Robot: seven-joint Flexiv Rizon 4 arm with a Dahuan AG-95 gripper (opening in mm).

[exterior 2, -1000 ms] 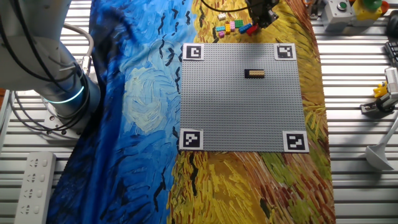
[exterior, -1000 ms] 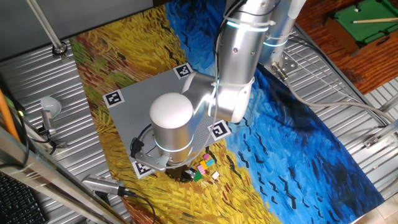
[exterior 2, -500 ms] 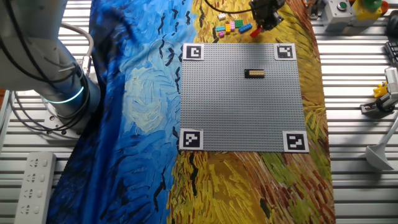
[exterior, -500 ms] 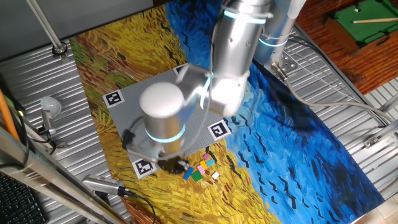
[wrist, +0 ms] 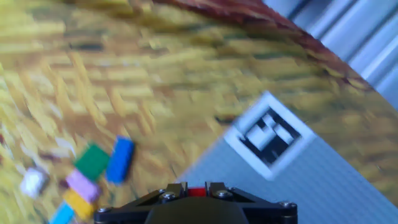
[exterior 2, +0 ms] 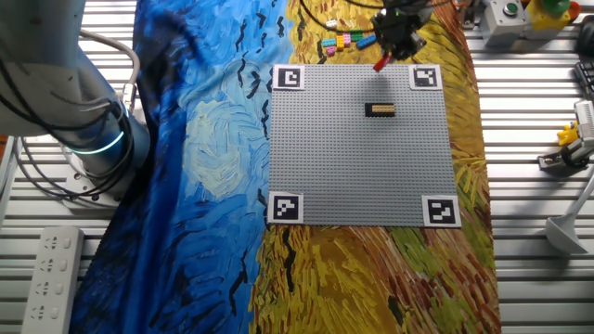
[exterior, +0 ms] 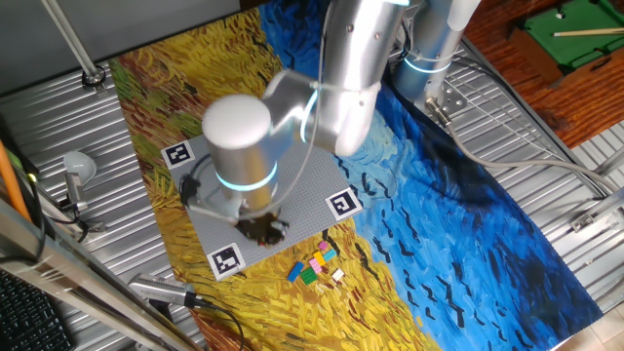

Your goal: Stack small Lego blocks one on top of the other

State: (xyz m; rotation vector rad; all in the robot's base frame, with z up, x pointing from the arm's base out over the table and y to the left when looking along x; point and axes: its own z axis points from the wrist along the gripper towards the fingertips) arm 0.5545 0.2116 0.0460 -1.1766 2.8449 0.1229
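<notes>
My gripper (exterior 2: 382,61) is shut on a small red Lego block (exterior 2: 380,63), which shows between the fingers in the hand view (wrist: 196,191). It hangs over the far edge of the grey baseplate (exterior 2: 362,167), close to a corner marker (wrist: 268,134). A tan-orange flat block (exterior 2: 380,110) sits on the baseplate a little nearer than the gripper. The loose small blocks (exterior 2: 348,40) lie on the cloth beyond the plate; in the hand view I see green (wrist: 92,161), blue (wrist: 120,160), pink (wrist: 83,184) and yellow (wrist: 78,203) ones. In one fixed view the gripper shows below the arm.
The loose blocks also show off the plate's corner (exterior: 314,265). Black-and-white markers sit at the plate's corners (exterior 2: 290,78). The painted cloth (exterior 2: 204,167) covers the table. Toy figures and a box stand at the right (exterior 2: 568,139). A power strip lies at the left.
The gripper has lifted away from the loose pile with the red block and moved over the edge of the baseplate, toward the tan block.
</notes>
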